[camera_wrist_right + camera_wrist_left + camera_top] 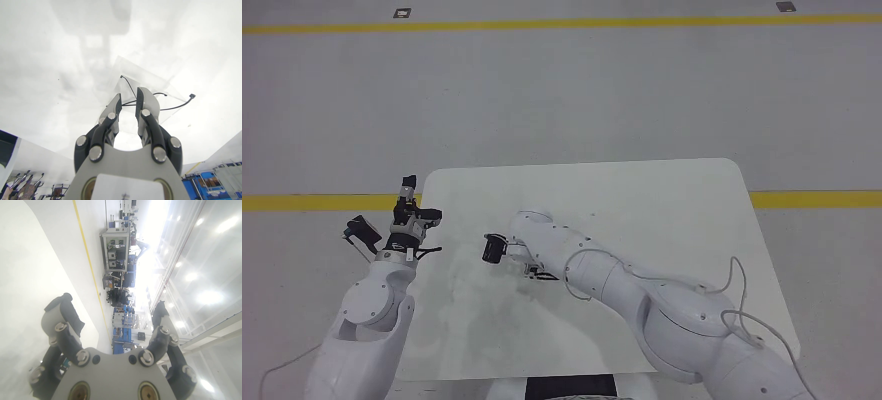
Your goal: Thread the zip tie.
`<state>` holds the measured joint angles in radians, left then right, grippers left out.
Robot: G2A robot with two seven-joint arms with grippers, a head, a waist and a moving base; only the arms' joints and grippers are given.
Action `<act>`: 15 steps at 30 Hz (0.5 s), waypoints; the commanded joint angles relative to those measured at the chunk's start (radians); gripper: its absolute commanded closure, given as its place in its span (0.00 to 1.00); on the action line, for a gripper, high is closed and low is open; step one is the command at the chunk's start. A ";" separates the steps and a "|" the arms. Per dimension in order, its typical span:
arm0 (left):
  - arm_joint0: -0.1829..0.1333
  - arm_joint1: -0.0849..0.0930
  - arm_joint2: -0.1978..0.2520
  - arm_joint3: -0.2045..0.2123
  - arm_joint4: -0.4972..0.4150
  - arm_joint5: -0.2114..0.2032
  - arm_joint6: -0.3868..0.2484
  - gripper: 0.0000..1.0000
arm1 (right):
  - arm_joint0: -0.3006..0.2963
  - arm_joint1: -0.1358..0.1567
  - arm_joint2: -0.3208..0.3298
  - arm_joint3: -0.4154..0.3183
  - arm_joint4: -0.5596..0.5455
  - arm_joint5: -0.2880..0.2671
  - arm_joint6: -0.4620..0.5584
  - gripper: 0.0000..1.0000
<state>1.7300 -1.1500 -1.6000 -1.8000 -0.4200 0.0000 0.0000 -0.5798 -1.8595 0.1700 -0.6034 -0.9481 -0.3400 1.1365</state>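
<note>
My right hand (129, 95) hovers part-open; thin black plastic zip ties (191, 96) cross between its fingertips on a clear plastic tray (151, 75); I'd pinch just one strand; left hand (113, 303) wide open, empty.

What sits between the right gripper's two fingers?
Thin black zip tie strands cross the gap of the open right gripper, over a clear tray; the right wrist view shows it.

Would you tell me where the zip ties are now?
In the right wrist view, the zip ties lie on a clear plate just ahead of the right hand.
</note>
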 commanded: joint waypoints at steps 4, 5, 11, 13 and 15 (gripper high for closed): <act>0.000 0.000 0.000 0.000 0.000 0.000 0.000 0.00 | -0.001 -0.006 0.000 0.006 0.011 0.000 0.008 0.77; 0.000 0.000 0.000 0.000 0.000 0.000 0.000 0.00 | 0.000 -0.006 0.000 0.006 0.011 0.000 0.007 0.77; 0.000 0.000 0.000 0.000 0.000 0.000 0.000 0.00 | 0.000 -0.010 0.000 0.006 -0.010 0.000 -0.014 0.80; 0.000 0.000 0.000 0.000 0.000 0.000 0.000 0.00 | 0.000 -0.012 0.000 0.007 -0.014 0.000 -0.017 0.81; 0.000 0.000 0.000 0.000 0.000 0.000 0.000 0.00 | -0.001 -0.014 0.000 0.010 -0.016 0.000 -0.018 0.81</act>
<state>1.7300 -1.1500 -1.6000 -1.8000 -0.4200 0.0000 0.0000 -0.5801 -1.8723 0.1700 -0.5957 -0.9633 -0.3400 1.1191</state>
